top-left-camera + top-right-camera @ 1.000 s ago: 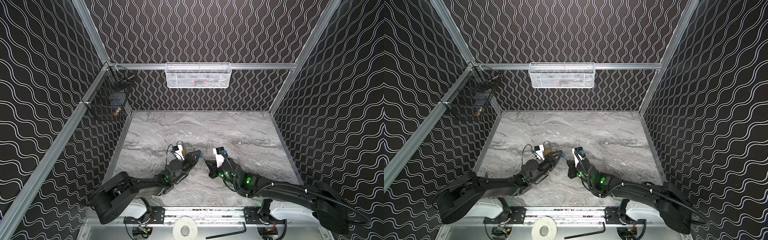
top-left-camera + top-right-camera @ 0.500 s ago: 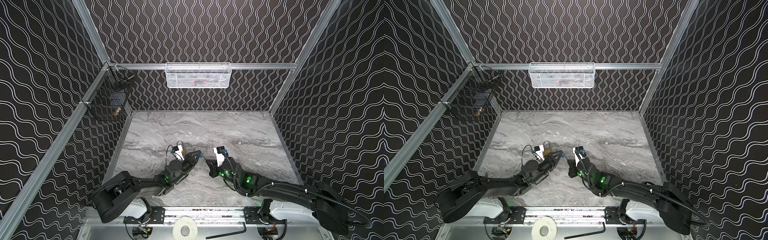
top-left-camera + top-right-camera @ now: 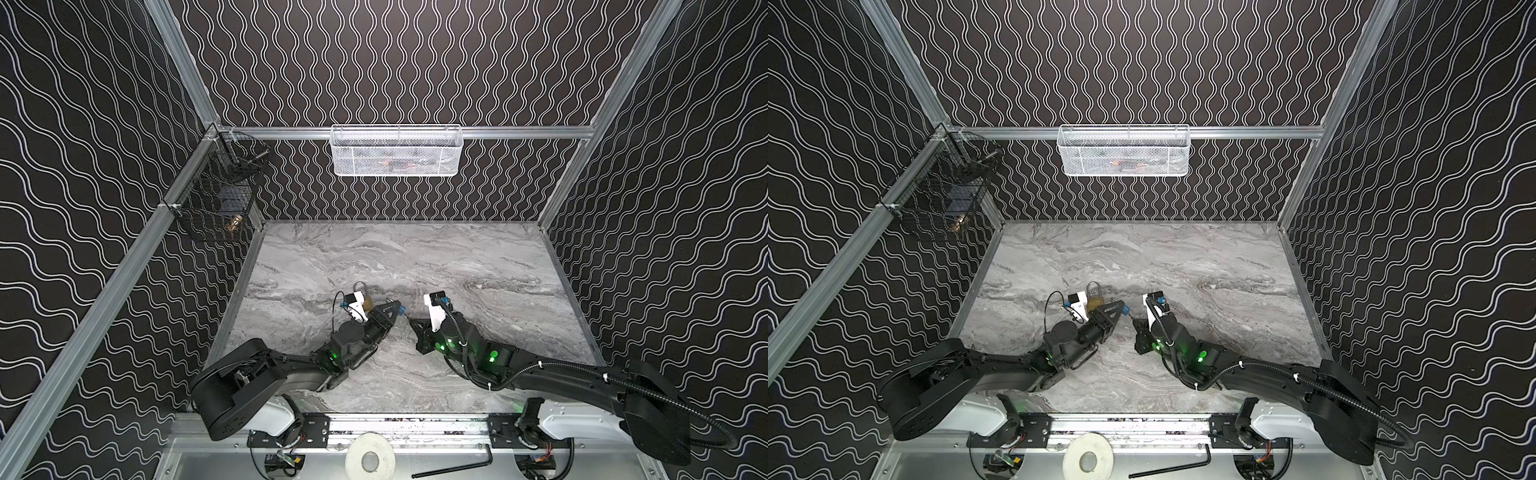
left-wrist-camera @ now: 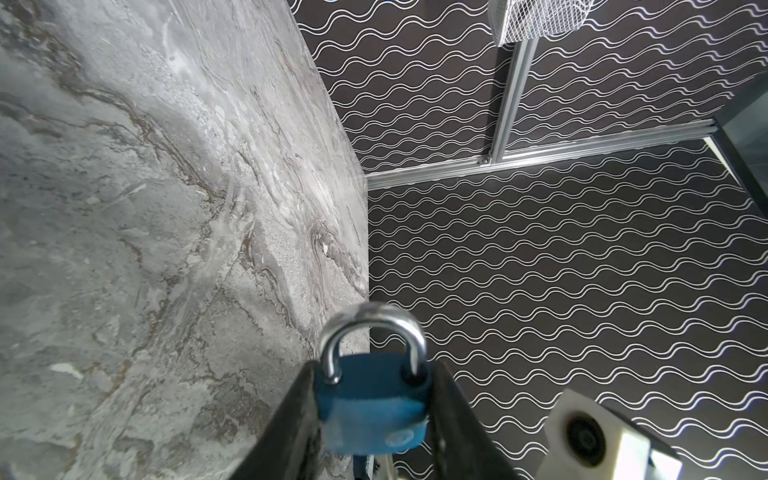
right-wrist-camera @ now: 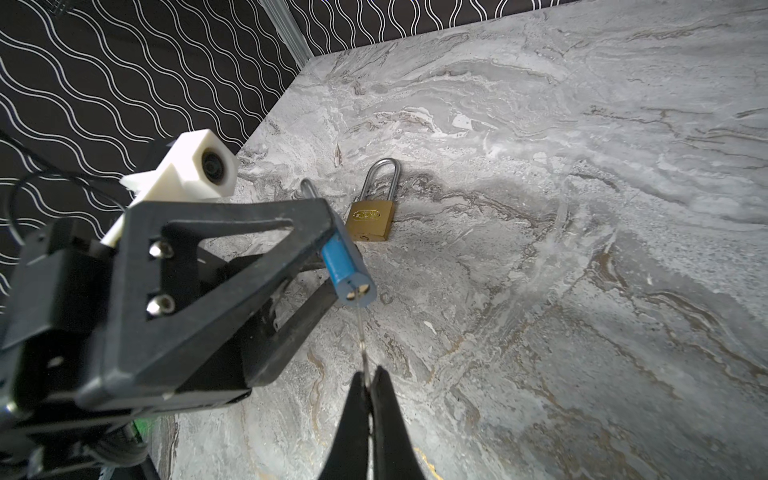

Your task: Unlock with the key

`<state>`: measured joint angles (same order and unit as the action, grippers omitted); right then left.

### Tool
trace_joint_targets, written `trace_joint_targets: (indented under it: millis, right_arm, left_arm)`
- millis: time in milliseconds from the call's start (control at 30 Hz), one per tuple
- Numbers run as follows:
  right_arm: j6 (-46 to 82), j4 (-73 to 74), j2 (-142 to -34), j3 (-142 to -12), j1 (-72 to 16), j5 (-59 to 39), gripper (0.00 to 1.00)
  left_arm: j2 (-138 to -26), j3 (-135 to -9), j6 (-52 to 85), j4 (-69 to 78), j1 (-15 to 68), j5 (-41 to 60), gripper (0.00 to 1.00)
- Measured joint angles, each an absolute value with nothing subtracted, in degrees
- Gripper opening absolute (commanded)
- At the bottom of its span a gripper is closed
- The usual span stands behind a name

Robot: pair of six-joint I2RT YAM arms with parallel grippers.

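In the right wrist view the key (image 5: 360, 332) shows only as a thin edge; its head is hidden between the closed fingers (image 5: 351, 415) of the right end effector (image 5: 370, 376). The left end effector (image 5: 334, 257) there covers part of the shackle of the blue padlock (image 5: 347, 270). In both top views the key is too small to see clearly, and the left wrist camera (image 3: 356, 306) hides part of the brass padlock (image 3: 367, 302). The mesh blurs what lies in the white basket (image 3: 397, 151).
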<state>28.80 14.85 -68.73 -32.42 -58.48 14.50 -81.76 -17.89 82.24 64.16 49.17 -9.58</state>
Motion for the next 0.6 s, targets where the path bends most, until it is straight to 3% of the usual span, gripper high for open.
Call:
trace_joint_targets:
  millis: [600]
  right_arm:
    - [24.4,11.07,-68.58,-34.35,-58.19,16.64,0.0]
  left_arm:
    - [-80.03,-18.2,82.5,61.89,49.08,-8.54,0.0]
